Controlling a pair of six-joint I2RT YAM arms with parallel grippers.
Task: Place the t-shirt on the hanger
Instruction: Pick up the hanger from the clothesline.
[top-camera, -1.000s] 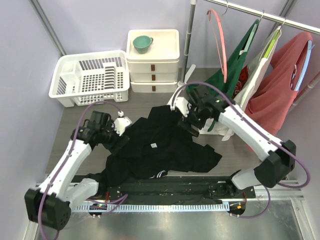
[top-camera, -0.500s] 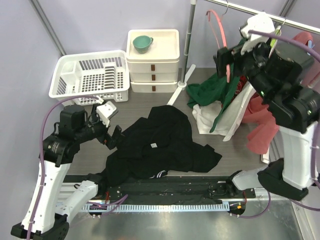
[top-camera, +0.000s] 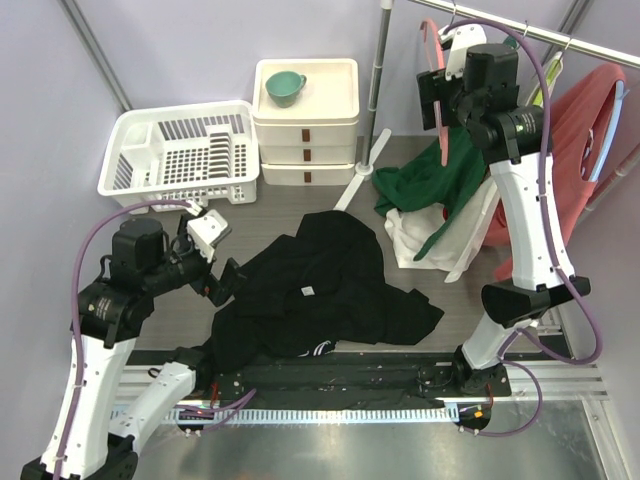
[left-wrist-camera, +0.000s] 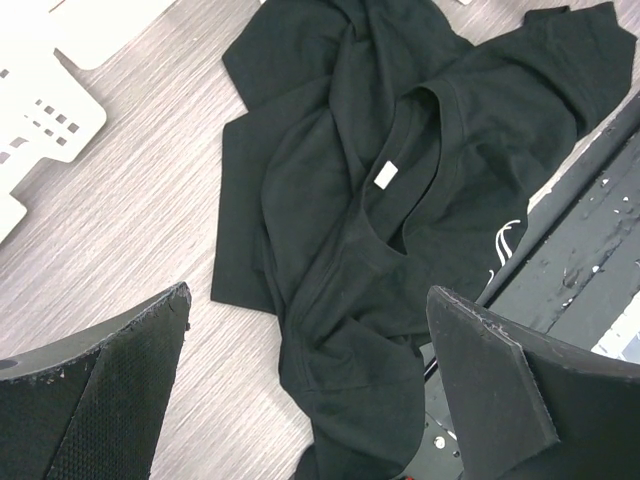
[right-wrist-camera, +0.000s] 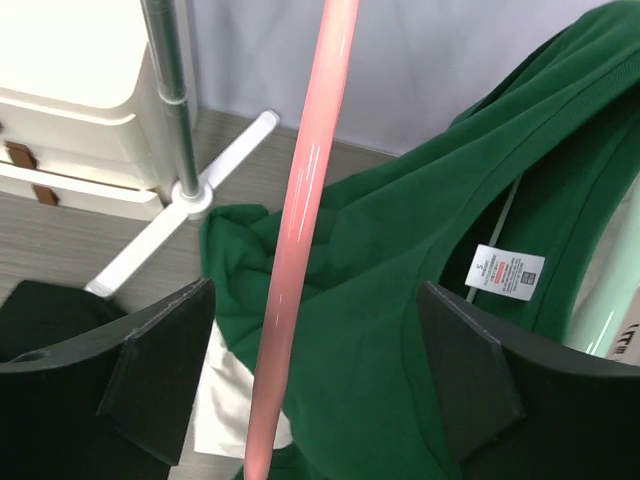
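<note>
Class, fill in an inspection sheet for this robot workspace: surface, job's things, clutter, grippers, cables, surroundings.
Surface: grey wood-grain table.
Job's things: black t-shirt lies crumpled on the table; pink hanger hangs at the rail.
Clutter: white dish rack; drawer unit with a teal cup on top; dark green garment, white garment and salmon-red garment by the rail.
Grippers: left gripper open, raised near the t-shirt's left side, holding nothing; right gripper open, the hanger's bar between its fingers, not clamped.
Cables: purple cables loop along both arms.
Surroundings: lilac walls; metal poles along them; a toothed rail and shiny floor at the table's front edge.
</note>
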